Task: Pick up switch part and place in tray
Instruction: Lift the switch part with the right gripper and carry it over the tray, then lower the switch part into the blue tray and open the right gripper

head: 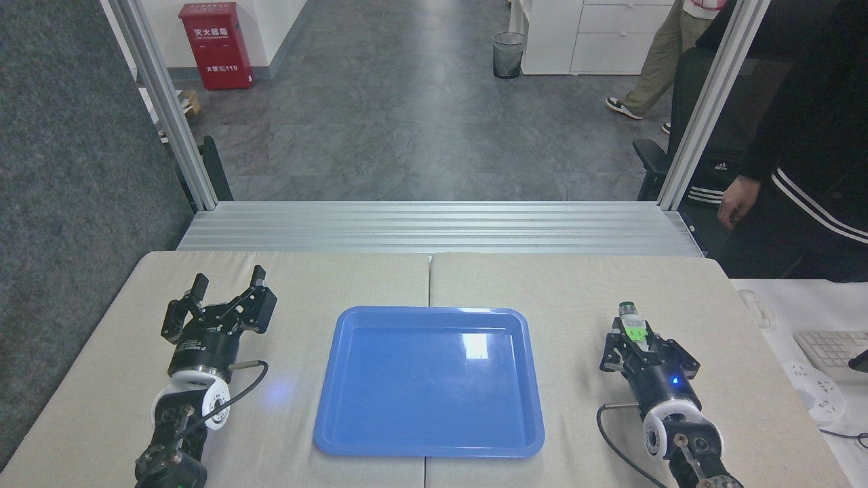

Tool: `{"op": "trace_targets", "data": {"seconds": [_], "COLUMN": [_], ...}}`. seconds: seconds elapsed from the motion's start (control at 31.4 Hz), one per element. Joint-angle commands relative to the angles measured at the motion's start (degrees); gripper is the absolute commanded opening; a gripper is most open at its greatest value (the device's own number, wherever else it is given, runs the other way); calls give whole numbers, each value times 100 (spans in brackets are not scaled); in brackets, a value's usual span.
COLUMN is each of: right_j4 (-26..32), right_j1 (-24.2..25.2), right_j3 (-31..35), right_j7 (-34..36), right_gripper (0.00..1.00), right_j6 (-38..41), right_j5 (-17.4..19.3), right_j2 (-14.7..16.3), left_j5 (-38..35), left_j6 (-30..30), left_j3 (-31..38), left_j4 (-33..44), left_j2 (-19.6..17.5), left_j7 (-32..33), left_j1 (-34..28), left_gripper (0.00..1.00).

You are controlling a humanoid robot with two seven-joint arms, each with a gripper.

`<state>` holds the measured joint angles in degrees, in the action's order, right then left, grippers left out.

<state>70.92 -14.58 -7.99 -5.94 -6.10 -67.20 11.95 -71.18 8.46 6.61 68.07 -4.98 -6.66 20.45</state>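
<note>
The switch part is small, with a white-grey body, a green middle block and a dark cap pointing away from me. My right gripper is shut on it, holding it above the beige table to the right of the tray. The glossy blue tray lies flat at the table's middle with nothing in it. Left of the tray, my left gripper stands open, its two fingers spread wide and holding nothing.
A white side table with a keyboard and a round white object sits at the right edge. A person in dark clothes stands at the far right behind the frame post, and another person's legs show further back. Aluminium rails border the table's far side.
</note>
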Motion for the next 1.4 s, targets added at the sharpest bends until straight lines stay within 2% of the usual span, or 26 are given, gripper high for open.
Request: {"op": "trace_targets", "data": {"seconds": [0.0,0.1,0.16,0.29,0.38,0.51,0.54,0.64,0.8,0.99,1.12,1.37], "right_j4": [440,765,958,1249,1293,1276,1267,1241,1012,846,520,318], "right_j1": [-423,-257,-160,-107,-10,69,87,87,43,34,25,25], "right_j3": [298,62,-342,-800,-1195,-1722,-1810,-2022,-2390,-2488,-2576,-2585], "right_j7": [487,830,1006,998,971,971,963,569,-196,-987,-1322,-1498], "right_gripper": [11,11,11,11,11,11,11,10,10,11,11,13], "right_j6": [-14,30,30,3,12,38,47,152,275,337,337,320], "right_j5": [-4,-48,-74,-346,-644,-1391,-1471,-1498,-1481,-954,-901,-927], "right_j2": [-43,-44,-44,-61,-148,-316,-359,-640,-887,-1414,-1511,-1617], "left_j5": [-1,-1,-1,-1,-1,-1,-1,-1,-10,-1,-1,8], "left_j6": [6,-3,-2,6,-2,-3,-3,-3,-3,-11,-11,-11], "left_j3": [-1,-1,-1,-1,-1,-1,-1,-1,-1,7,7,7], "left_j4": [4,4,4,4,4,4,4,4,4,4,4,4], "left_j2": [-3,-3,-3,-3,-3,-21,-21,-21,-3,-21,-21,-38], "left_j7": [-2,6,6,6,6,6,6,6,6,6,6,6], "left_j1": [2,-15,-15,-15,-6,-15,-24,-15,2,2,2,-6], "left_gripper": [100,100,100,100,100,100,100,100,100,100,100,100]}}
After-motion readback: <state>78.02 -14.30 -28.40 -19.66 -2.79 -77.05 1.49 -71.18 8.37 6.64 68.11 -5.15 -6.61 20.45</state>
